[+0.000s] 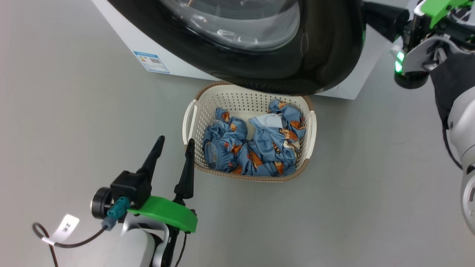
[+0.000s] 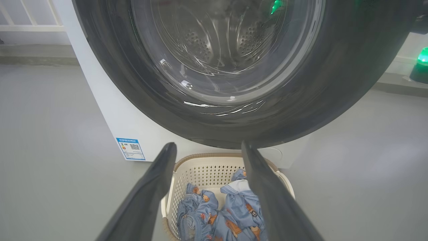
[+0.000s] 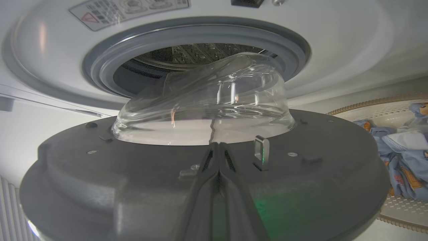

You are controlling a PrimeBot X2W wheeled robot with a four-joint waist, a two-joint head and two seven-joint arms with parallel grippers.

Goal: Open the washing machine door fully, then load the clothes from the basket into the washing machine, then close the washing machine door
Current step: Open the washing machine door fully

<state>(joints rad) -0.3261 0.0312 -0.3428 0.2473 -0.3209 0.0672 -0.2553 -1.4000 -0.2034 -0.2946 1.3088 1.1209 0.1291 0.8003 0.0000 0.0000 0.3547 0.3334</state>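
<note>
**Left fingers spread by the basket, right fingers shut at the door**

On the left, our left fingers (image 1: 188, 163) stand fully apart and grasp nothing, hanging above the floor (image 1: 74, 118) just beside the basket (image 1: 252, 177), where the clothes (image 1: 256, 146) lie bundled. The washing machine door (image 1: 326, 48) stands partly open over the basket's far rim. On the right, our right fingers (image 3: 204, 187) are clenched together on nothing. They lie along the door's inner face, tips at the foot of the glass bowl (image 3: 207, 100); whether they touch it we cannot tell.

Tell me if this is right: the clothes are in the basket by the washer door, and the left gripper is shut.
One thing is wrong: the left gripper is open, fingers spread apart in the head view. The clothes do lie in the basket by the door.
</note>
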